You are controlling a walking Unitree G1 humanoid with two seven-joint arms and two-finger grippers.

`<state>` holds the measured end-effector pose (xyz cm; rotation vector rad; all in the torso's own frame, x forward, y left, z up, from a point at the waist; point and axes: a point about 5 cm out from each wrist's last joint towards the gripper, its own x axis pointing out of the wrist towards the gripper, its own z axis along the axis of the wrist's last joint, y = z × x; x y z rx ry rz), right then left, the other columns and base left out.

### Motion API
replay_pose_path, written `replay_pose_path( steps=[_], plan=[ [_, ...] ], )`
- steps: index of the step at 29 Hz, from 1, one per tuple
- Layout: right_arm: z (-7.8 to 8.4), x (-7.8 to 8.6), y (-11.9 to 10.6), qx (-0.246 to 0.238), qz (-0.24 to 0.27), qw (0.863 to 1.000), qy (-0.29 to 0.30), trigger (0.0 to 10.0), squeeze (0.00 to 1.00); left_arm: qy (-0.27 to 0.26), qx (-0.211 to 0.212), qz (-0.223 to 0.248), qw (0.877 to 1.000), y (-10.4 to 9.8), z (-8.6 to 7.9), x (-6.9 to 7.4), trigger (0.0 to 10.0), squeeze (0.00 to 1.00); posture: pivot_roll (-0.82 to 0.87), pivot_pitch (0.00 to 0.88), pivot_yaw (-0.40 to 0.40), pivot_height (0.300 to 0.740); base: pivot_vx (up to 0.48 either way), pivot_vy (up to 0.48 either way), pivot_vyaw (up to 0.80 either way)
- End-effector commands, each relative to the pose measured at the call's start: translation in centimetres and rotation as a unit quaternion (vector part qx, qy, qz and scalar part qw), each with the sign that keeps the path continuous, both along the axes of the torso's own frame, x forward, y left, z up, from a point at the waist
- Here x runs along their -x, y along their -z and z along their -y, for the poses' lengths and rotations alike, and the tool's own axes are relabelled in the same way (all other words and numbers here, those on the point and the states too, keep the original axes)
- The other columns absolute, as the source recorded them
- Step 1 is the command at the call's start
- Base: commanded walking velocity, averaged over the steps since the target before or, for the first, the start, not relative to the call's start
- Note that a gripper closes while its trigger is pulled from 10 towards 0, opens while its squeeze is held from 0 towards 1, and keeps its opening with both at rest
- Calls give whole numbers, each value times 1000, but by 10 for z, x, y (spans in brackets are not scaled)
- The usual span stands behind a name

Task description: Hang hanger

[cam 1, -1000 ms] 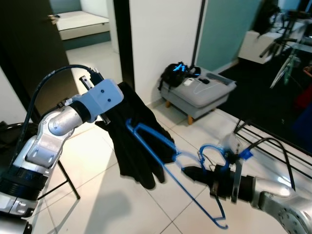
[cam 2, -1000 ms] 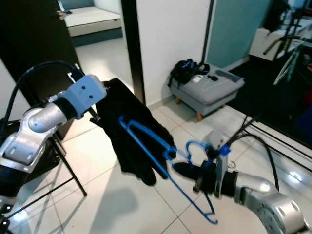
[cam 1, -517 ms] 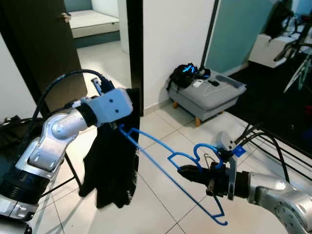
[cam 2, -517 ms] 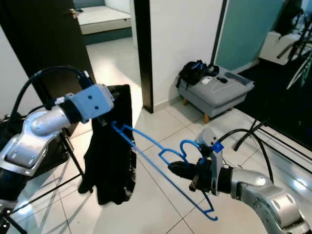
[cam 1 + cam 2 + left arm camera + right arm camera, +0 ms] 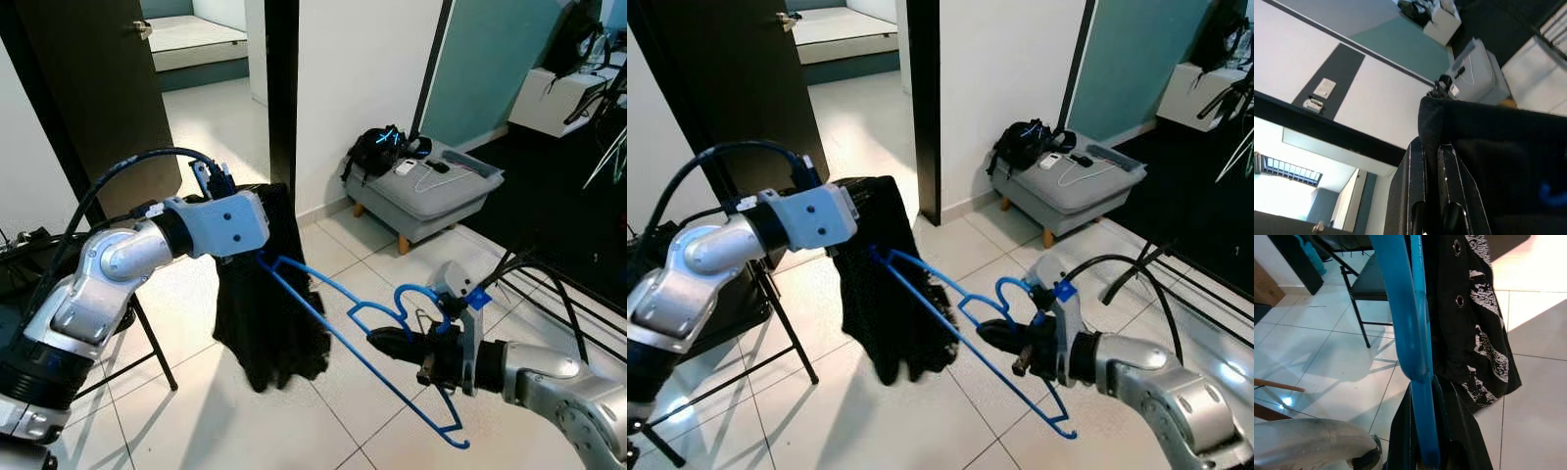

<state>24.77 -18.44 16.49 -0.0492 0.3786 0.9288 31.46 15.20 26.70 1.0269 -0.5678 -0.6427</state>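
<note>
Room: pale tiled floor (image 5: 225,411), a dark door frame (image 5: 282,88) ahead of me, a grey footstool (image 5: 431,191) with a black bag (image 5: 377,152) on it by the white wall, a folding chair (image 5: 754,294) at my left.
Left gripper: my left gripper (image 5: 257,220) is raised at chest height with its fingers pressed together on the top of the black garment (image 5: 269,313).
Right gripper: my right gripper (image 5: 397,345) is low on my right, its fingers pinching the blue hanger (image 5: 338,323) just below the hook.
Hanger: it slants up from my right gripper toward the left one, far tip at the cloth.
Change: half a second ago the garment hung straight down; now it bulges toward the hanger, whose tip sits a little deeper in the fabric.
Meaning: I judge I am threading the hanger into the garment, so hanging it up is not yet near.
Writing: white print and metal eyelets show on the cloth in the right wrist view, but I cannot read any words or brand.
</note>
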Motion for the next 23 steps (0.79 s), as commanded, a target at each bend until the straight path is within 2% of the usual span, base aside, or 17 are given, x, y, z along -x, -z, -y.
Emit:
replay_pose_path(
  steps=[1, 4, 8, 13, 18, 23],
  plan=[
    [4, 1, -6, 4, 6, 1000, -2, 10000, 0, -5, -27, 2, 1000, 5, -3, 0, 10000, 0, -32, 0, 11, 740, 0, 0, 0],
    [7, 3, -8, 11, 6, 1000, -5, 10000, 0, -15, -32, 3, 999, 8, -6, -2, 10000, 0, -46, 0, 13, 740, 0, 0, 0],
    [21, 4, -12, 24, 6, 1000, -2, 10000, 0, -31, -53, 0, 998, 16, -12, -6, 10000, 0, -47, 0, 16, 740, 0, 0, 0],
    [23, 7, -14, 23, 6, 1000, -8, 10000, 0, -31, -55, 1, 998, 17, -12, -5, 10000, 0, -46, 0, 17, 740, 0, 0, 0],
    [26, 0, -8, 41, 7, 999, 20, 10000, 0, -4, -31, 15, 999, 8, 0, -2, 10000, 0, -46, 0, 20, 740, 0, 0, 0],
    [18, 2, -5, 36, 1, 999, 6, 10000, 0, 11, -26, 23, 999, 2, 7, 0, 10000, 0, -36, 0, 21, 740, 0, 0, 0]
  ],
)
